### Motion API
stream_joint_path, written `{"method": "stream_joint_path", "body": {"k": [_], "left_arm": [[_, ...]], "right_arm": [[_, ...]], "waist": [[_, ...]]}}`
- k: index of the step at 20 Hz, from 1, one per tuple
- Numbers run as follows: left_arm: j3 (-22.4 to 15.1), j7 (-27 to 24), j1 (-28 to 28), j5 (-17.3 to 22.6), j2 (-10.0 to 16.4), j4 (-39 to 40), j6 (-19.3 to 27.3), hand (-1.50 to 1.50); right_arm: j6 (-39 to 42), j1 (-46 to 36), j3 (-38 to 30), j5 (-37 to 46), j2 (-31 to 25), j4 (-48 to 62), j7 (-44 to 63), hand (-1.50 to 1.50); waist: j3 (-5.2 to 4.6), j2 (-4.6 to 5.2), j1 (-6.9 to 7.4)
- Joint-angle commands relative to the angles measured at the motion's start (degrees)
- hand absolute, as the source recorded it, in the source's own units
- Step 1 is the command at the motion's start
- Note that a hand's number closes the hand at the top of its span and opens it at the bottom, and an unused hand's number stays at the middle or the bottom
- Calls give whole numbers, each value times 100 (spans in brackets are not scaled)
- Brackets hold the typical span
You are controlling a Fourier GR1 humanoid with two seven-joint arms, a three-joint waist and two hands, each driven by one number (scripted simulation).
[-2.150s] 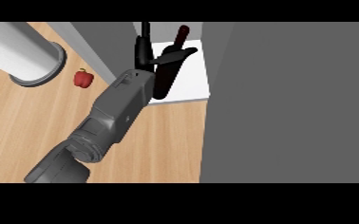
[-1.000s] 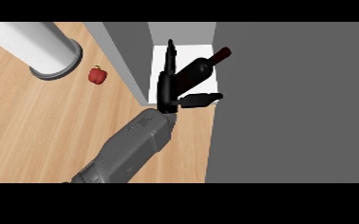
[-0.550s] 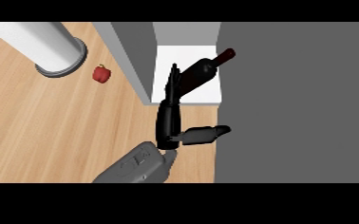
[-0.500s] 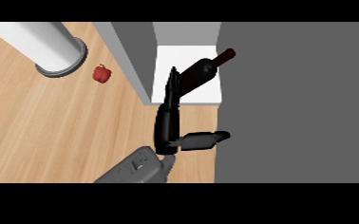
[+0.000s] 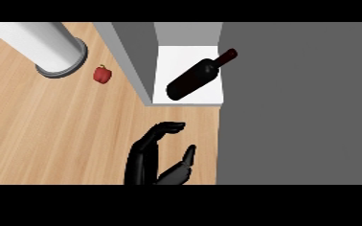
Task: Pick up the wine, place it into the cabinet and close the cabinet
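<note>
Wine btl [image 5: 197, 79] lies on its side on the white cabinet shelf [image 5: 176, 57], neck pointing to 1 o'clock, base to 7; nothing touches it. L hand [image 5: 148, 155] is at 6 o'clock from the btl, apart from it, over the wood counter [image 5: 63, 124]. Its fingers [image 5: 168, 127] are pressed together, tips bent toward 3 o'clock, thumb spread to the side, holding nothing. Red pepper [image 5: 102, 74] sits at 9 o'clock from the btl, w/ a grey cylinder [image 5: 46, 48] at 10 o'clock.

Wooden counter [image 5: 63, 134] and white cabinet shelf [image 5: 173, 60].
Wine bottle [image 5: 198, 74] lies on its side on the shelf, beyond the left hand [image 5: 145, 160]; red pepper [image 5: 103, 74] and grey cylinder [image 5: 50, 48] stand on the counter, beyond-left of it.
</note>
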Motion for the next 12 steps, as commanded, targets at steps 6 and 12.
{"method": "stream_joint_path", "body": {"k": [6, 12], "left_arm": [[-80, -85, 1254, -102, 1435, -1195, -626, 150], [512, -200, 1757, 30, 2296, -1738, -1014, 150]], "right_arm": [[1216, 550, 383, 307, -485, -298, -11, 150], [1915, 919, 813, -534, -699, -206, 25, 150]], "waist": [[-2, 1, 30], [-2, 3, 13]]}}
